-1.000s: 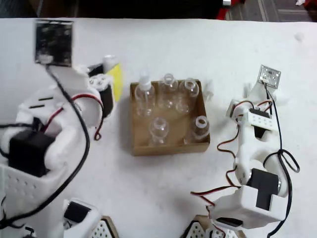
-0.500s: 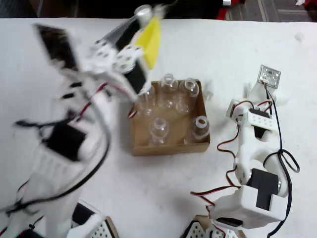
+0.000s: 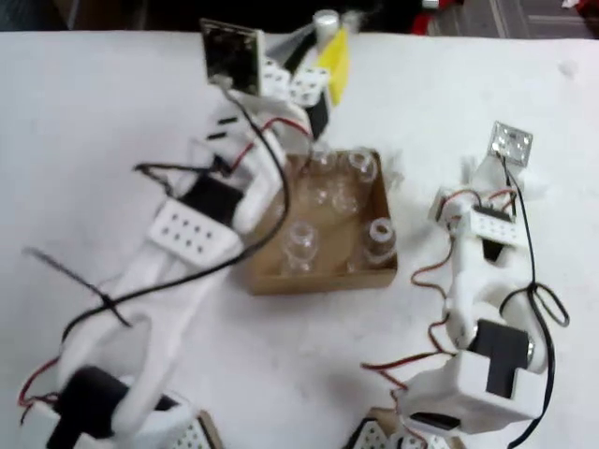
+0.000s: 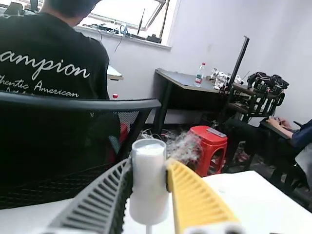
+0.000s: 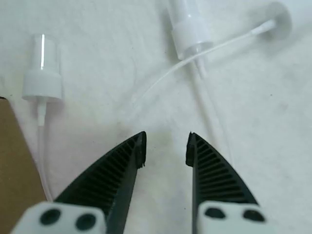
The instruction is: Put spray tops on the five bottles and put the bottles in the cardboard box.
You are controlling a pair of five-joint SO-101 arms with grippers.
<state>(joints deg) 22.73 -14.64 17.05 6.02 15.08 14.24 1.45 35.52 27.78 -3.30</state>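
A: Where are we w/ the job?
B: Boxing looks mostly done; the open brown cardboard box (image 3: 318, 278) sits mid white worktop (image 3: 112, 112) w/ clear bottles (image 3: 379, 234) upright inside; I count approx. four; the left arm (image 3: 187, 234) lies across the box's left side, so a fifth may be hidden.
A: Tops on?
B: Not on the ones I can see; necks look bare, tho hard to read; capping is what's left, IMO.
A: Left hand?
B: Left hand (image 4: 148, 168) is clamped on one white plastic spray top (image 4: 148, 187), pinched betw. the grey and yellow fingers, dip tube hanging below; seen from above it's raised past the box's far side, not over any neck.
A: Right hand?
B: Right hand (image 5: 165, 146) is partly spread, nothing in it; low over the worktop beside the box, w/ three loose white spray tops (image 5: 43, 73) lying just ahead, clear of its fingers.
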